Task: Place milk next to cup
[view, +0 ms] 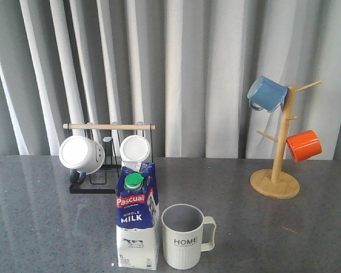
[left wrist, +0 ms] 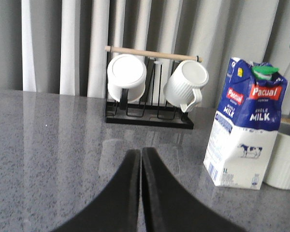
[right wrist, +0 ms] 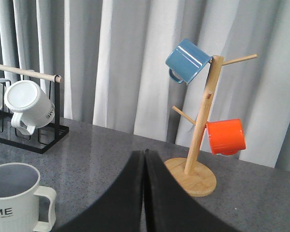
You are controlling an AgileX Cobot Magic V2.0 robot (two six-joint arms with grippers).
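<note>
Front view: the milk (view: 137, 219) stands upright at lower centre, just beside the cup (view: 184, 236) on that mug's left — whether they touch is hard to tell. By this layout the placing looks done. The carton is tall waxed card with a green round cap, so top-heavy; a nudge from an arm passing low could tip it onto the smooth ceramic mug. Only a sliver of the right arm shows here.

Left wrist view: the left gripper (left wrist: 140, 159) sits at lower centre, its black fingers pressed together on nothing, well apart from the carton at right. A black wire rack (left wrist: 148, 118) with a wooden bar holds two glossy white mugs.

Right wrist view: the right gripper (right wrist: 145, 162) is likewise closed and empty — the mug's rim lies at lower left, near enough that a careless sweep might clip its handle. A wooden mug tree (right wrist: 200, 130) carries smooth blue and orange mugs.
</note>
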